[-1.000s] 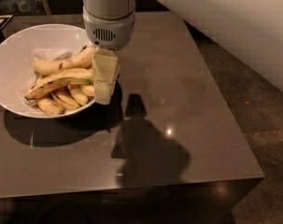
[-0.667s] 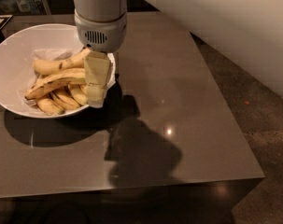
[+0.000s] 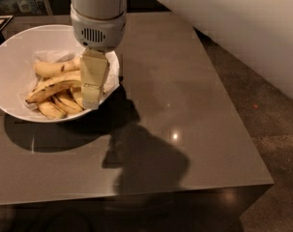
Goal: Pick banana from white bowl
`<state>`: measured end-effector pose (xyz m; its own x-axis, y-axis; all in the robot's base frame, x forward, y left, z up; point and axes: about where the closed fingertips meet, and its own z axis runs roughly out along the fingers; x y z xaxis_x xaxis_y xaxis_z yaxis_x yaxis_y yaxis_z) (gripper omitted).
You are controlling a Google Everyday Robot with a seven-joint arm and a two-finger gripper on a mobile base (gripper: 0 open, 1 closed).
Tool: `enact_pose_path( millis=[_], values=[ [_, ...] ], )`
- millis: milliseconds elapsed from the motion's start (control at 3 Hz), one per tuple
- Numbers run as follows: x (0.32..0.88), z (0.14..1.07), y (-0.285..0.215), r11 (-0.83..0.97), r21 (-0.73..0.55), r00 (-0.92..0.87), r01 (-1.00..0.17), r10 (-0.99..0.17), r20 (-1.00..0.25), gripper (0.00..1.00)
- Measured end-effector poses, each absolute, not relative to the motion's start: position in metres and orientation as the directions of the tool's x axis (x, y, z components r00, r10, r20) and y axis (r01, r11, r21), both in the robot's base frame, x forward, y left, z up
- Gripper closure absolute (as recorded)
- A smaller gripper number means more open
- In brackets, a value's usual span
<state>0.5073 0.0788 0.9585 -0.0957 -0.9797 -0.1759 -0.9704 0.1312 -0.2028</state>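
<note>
The white bowl (image 3: 10, 66) sits at the table's back left and holds several bananas. The banana (image 3: 53, 86) is the long slim one with dark bruised streaks, lying across the pile with its dark end at the left. A plumper banana (image 3: 51, 67) lies behind it, and short ones (image 3: 59, 104) lie in front. My gripper (image 3: 91, 96) hangs from the grey wrist above the bowl's right side, its cream fingers pointing down onto the right end of the pile. The right ends of the bananas are hidden behind it.
The grey-brown table (image 3: 184, 110) stretches right and forward of the bowl, with its front edge near the bottom. A large white arm link (image 3: 242, 28) crosses the upper right. Dark floor lies to the right. Shelving stands at the back left.
My gripper has moved left, from the bowl's right rim to over the right end of the banana pile. The bananas and bowl have not moved.
</note>
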Motion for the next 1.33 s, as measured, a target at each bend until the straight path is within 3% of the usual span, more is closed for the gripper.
enact_pose_path(
  millis=[667, 1333],
  values=[
    [0.534, 0.946, 0.086, 0.279, -0.143, -0.251, -0.95, -0.95, -0.186, 0.0],
    [0.531, 0.948, 0.092, 0.311, -0.158, -0.274, -0.937, -0.937, -0.218, 0.0]
  ],
)
